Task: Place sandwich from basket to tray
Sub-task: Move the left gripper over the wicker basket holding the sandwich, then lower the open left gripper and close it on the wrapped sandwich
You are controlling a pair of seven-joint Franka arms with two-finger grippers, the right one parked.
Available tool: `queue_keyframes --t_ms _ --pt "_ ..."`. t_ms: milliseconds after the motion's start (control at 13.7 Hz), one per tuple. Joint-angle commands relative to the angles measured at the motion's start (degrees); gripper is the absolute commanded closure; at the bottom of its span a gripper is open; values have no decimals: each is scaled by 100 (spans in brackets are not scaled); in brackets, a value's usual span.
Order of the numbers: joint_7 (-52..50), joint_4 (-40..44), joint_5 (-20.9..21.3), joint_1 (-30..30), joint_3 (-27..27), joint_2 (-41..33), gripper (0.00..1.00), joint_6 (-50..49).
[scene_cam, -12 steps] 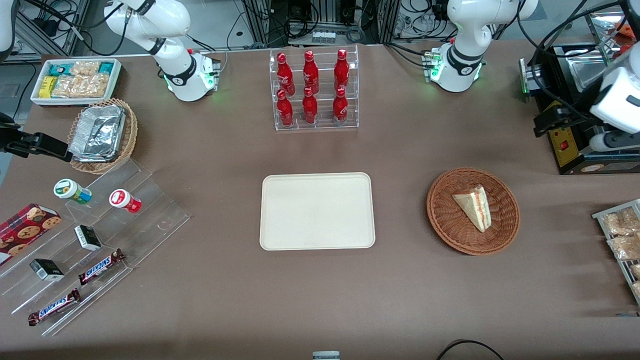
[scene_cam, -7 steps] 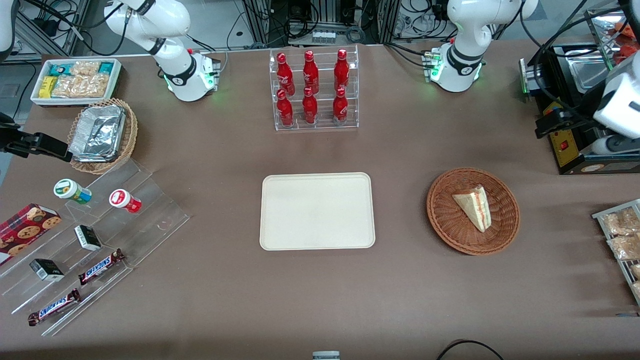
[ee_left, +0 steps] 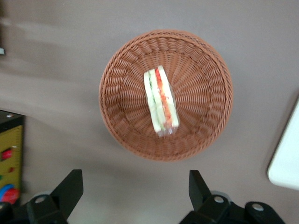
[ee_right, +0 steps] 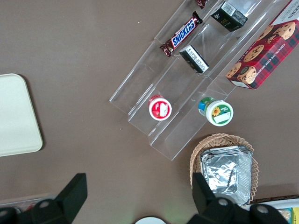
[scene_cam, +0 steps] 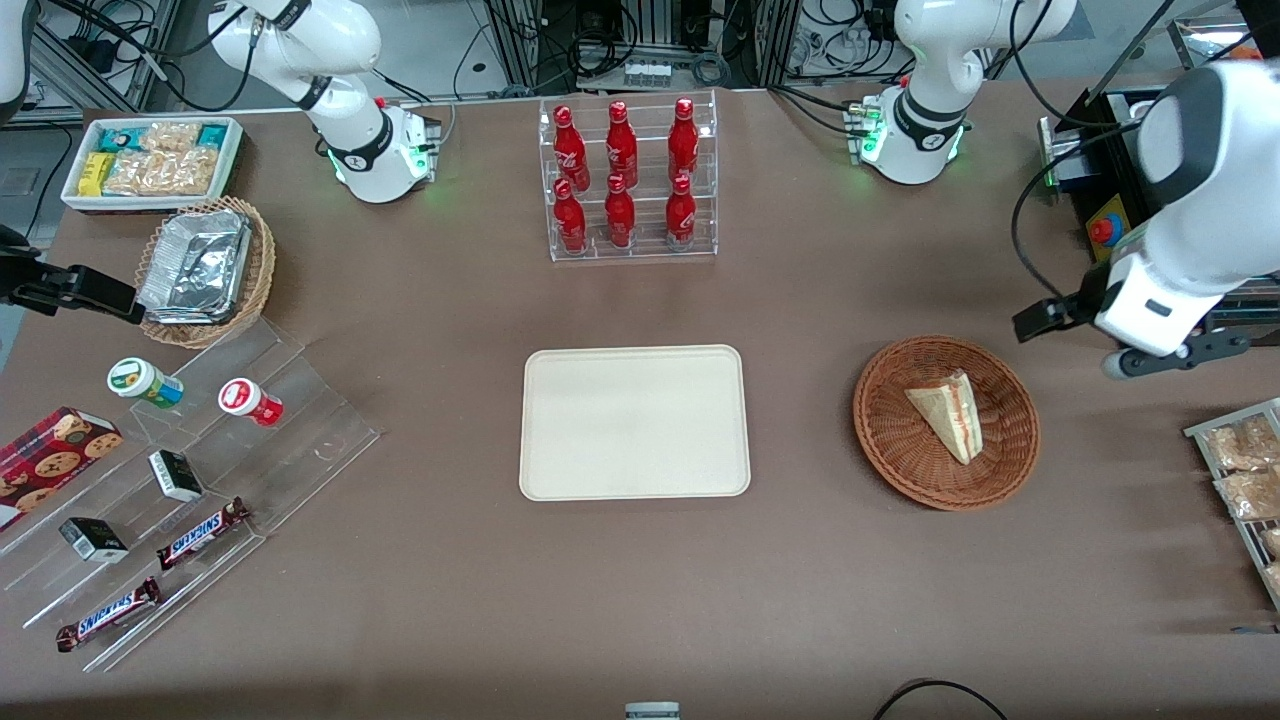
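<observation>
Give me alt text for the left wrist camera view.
A wedge sandwich lies in a round brown wicker basket on a brown table, seen from above. The open tool hovers beside the basket, a cream tray corner nearby.

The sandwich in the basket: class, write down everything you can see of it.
The sandwich is a small triangular wedge of pale bread, with red, orange and green filling showing along its cut edge. It looks wrapped in clear film. It lies inside the round reddish-brown wicker basket, touching nothing else. The gripper hangs open above the table beside the basket, not touching the sandwich.
</observation>
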Motion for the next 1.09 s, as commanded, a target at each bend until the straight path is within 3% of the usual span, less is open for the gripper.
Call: queue_keyframes --t_ms 0,219,1021 --pt "-808 -765 -10 -15 -26 -225 0 878" --pt "-1177 -1381 -10 -59 -35 -111 0 1835" --pt "-1610 -1470 -19 -235 -62 1180 0 3025"
